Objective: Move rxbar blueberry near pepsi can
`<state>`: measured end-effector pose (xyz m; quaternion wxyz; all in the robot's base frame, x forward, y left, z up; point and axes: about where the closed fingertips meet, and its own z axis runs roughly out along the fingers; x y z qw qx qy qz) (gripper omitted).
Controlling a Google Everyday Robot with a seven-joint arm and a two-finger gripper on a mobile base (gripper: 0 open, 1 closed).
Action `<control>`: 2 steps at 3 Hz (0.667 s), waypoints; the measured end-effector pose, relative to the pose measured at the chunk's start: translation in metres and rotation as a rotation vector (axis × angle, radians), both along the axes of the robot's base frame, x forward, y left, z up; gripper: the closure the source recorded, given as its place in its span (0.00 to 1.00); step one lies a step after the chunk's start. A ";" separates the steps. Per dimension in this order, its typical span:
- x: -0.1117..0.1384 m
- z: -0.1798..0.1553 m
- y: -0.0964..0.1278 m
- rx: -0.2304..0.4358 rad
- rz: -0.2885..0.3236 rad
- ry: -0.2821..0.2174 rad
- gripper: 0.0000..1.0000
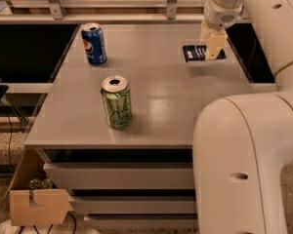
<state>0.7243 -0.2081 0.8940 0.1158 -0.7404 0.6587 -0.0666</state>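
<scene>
The rxbar blueberry (194,53) is a flat dark navy bar at the right rear of the grey table (176,106). My gripper (213,47) comes down from above onto the bar's right half and is shut on it. The bar sits higher in the view than before, so it seems held just off the tabletop. The pepsi can (94,44), blue with a round red-white-blue logo, stands upright at the table's rear left, far to the left of the bar.
A green-and-white can (116,102) stands upright at the front middle of the table. My own arm (249,160) fills the right foreground. Drawers (117,175) are below the tabletop, a cardboard box (36,206) is on the floor at left, and a metal rail (112,5) runs behind the table.
</scene>
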 end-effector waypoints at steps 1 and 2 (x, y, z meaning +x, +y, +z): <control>-0.008 0.022 0.005 0.048 0.057 -0.030 1.00; -0.016 0.036 0.023 0.069 0.148 -0.042 1.00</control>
